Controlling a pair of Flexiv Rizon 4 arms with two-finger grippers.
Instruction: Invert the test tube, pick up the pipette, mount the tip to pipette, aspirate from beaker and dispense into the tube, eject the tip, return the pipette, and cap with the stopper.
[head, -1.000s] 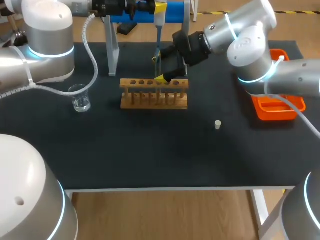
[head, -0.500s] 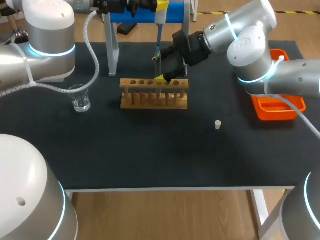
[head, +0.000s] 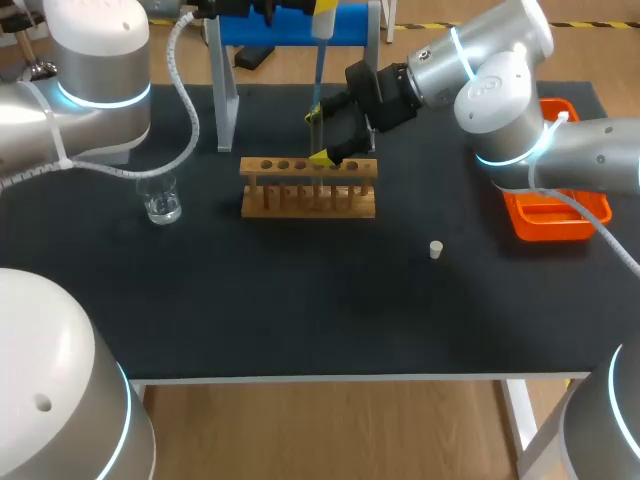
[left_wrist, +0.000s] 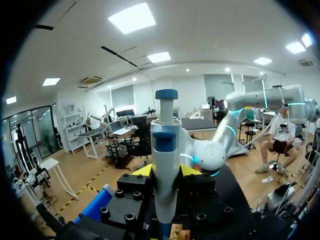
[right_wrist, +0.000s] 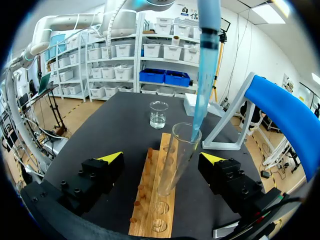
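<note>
Left gripper (left_wrist: 165, 172) clasping pipette (left_wrist: 165, 142), tip (right_wrist: 202, 95) in test tube (right_wrist: 175, 160) mouth

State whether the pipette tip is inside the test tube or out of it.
Inside, just: in the right wrist view the blue pipette tip ends within the open mouth of the test tube.

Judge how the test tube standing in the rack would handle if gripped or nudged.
The test tube looks like clear, thin glass, so it is probably fragile and slippery to grip. It leans in the wooden rack, so it likely sits loose there and would rock if nudged.
</note>
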